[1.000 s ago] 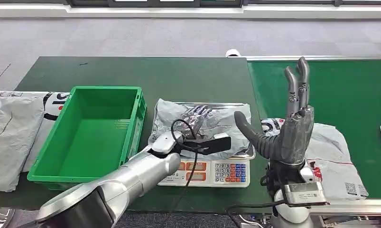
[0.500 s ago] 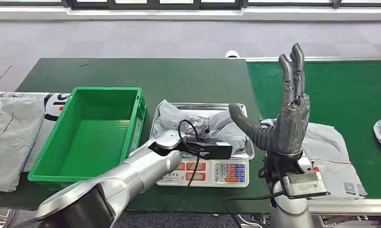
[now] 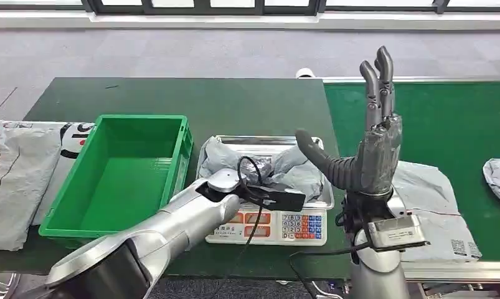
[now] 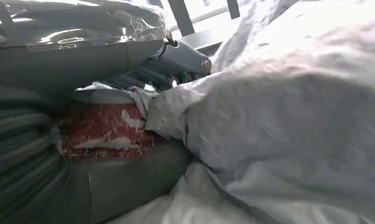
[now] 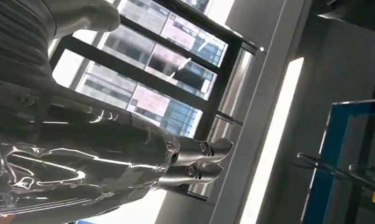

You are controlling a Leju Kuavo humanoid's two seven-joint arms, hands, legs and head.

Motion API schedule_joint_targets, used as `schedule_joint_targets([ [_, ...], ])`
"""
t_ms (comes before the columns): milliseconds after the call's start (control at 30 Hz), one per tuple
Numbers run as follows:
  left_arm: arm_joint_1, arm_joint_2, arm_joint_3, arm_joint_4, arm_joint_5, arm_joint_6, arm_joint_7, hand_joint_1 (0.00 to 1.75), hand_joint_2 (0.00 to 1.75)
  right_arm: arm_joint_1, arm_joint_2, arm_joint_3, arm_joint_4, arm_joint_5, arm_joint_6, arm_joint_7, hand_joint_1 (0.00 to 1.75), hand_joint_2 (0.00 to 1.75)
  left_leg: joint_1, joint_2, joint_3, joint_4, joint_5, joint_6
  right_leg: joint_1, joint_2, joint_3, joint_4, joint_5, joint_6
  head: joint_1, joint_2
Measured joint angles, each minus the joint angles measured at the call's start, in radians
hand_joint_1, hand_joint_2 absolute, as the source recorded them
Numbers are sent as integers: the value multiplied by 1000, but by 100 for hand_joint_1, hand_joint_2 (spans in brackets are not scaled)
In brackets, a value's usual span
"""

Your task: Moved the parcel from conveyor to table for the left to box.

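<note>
A crumpled grey parcel (image 3: pixel 300 176) lies on the steel tray of a scale (image 3: pixel 283 225) at the table's front. My left hand (image 3: pixel 261 172) reaches into it from the near side and grips a bunched fold. In the left wrist view the thumb and fingers (image 4: pixel 176 58) close around the grey parcel (image 4: pixel 288 121) beside its red label. My right hand (image 3: pixel 375 149) stands upright in the air, just right of the scale, fingers straight and apart, holding nothing. The right wrist view has this right hand (image 5: pixel 82 154) against windows.
A green box (image 3: pixel 126 174) stands empty left of the scale. Grey parcels (image 3: pixel 17 174) lie at the table's left end. On the green conveyor (image 3: pixel 446 118) at the right, one parcel (image 3: pixel 431 187) lies behind my right arm and another (image 3: pixel 499 177) at the edge.
The parcel on the scale has bunched up and shrunk as my left hand closed on it. My right hand has risen a little and drifted left.
</note>
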Motion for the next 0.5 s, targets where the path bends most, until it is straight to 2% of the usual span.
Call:
schedule_joint_targets([
  [133, 3, 0, 0, 0, -15, 38, 2, 175, 175, -2, 0, 0, 8, -2, -1, -3, 0, 175, 0, 0, 1, 0, 0, 0, 0, 0, 0, 0, 0, 0, 0, 0],
  [233, 15, 0, 0, 0, -45, 154, 26, 175, 175, -3, 0, 0, 13, -5, -7, -6, 0, 175, 0, 0, 8, 0, 1, 0, 0, 0, -2, 0, 1, 0, 0, 0],
  [300, 19, 0, 0, 1, -56, 217, 37, 175, 175, -3, 0, 0, 14, -8, -8, -6, 0, 175, 0, 0, 7, 0, 1, -1, 0, 0, -3, 0, 1, 0, 0, 0],
  [500, 21, 2, 0, 5, -60, 236, 45, 175, 175, -3, 0, 0, 20, -9, -10, -6, 0, 175, 0, 0, 6, 0, 1, -1, 0, 0, -3, 0, 1, 0, 0, 0],
])
